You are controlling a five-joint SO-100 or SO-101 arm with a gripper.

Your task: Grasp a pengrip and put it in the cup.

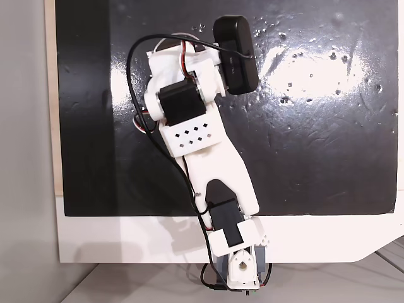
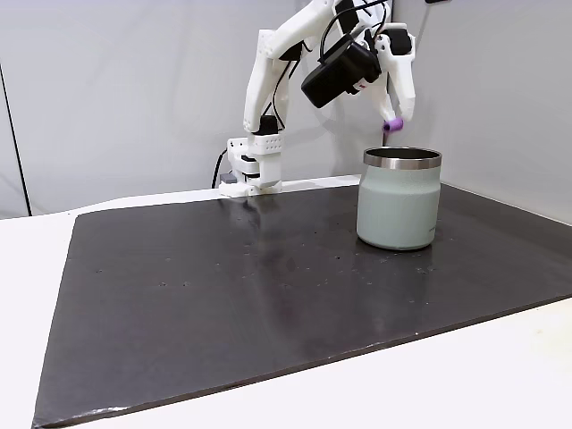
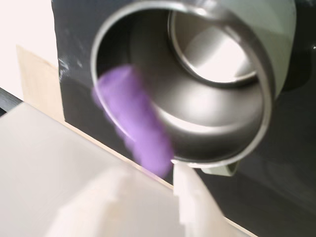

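Wrist view looks straight down into the cup, its steel mouth open just below the gripper, with the pengrip blurred across the near rim. From the side in a fixed view, the black mat carries the cup, and the gripper hangs right above its rim, pinching the pengrip. Grasp and carry look done; only the drop seems left. The side view shows the height, the wrist view the alignment.
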